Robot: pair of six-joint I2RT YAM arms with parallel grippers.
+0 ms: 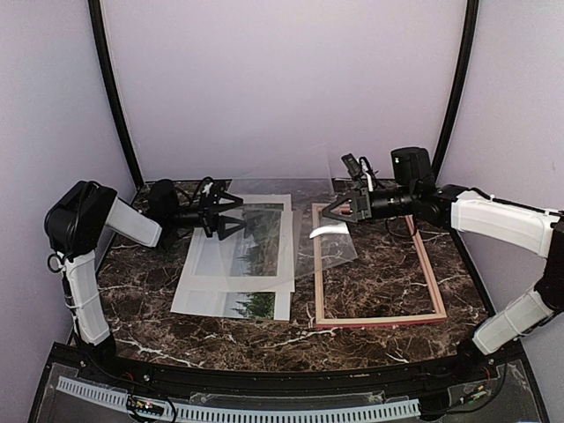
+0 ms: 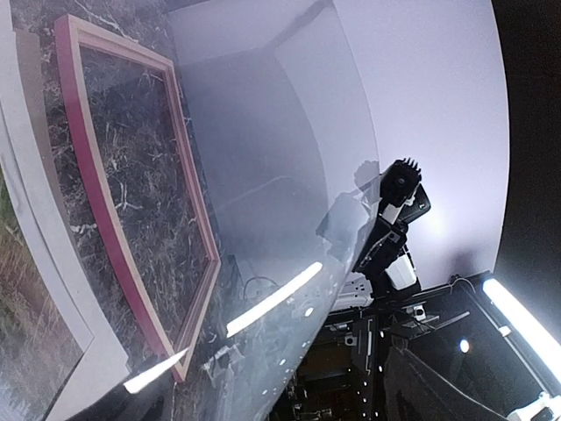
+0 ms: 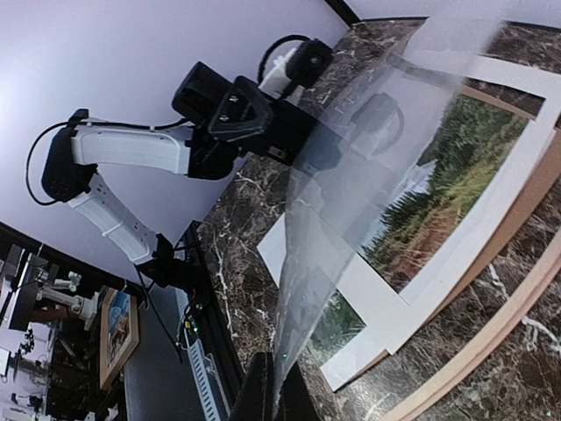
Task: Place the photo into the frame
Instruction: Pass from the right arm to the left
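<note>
Seen from above, the left jaws, at the tip of the left arm (image 1: 132, 222), are spread wide and hover over the far left corner of a stack of flat sheets, with one edge of a clear plastic sheet between them. The right jaws, at the tip of the right arm (image 1: 498, 220), are pinched tight on another edge of the clear plastic sheet (image 1: 326, 240), which they hold lifted off the bench (image 1: 150, 291) and slanting between the two arms. The right wrist view shows the sheet rising straight out of the closed fingertips. The photo (image 1: 262, 231) lies flat on the left side of the bench under a white mat (image 1: 211, 260), its trees and grass showing through the mat's window. A strip of landscape print also shows at the stack's near edge. The frame (image 1: 377, 322) lies flat just right of the stack, pink-red face up, with only bare marble inside it
</note>
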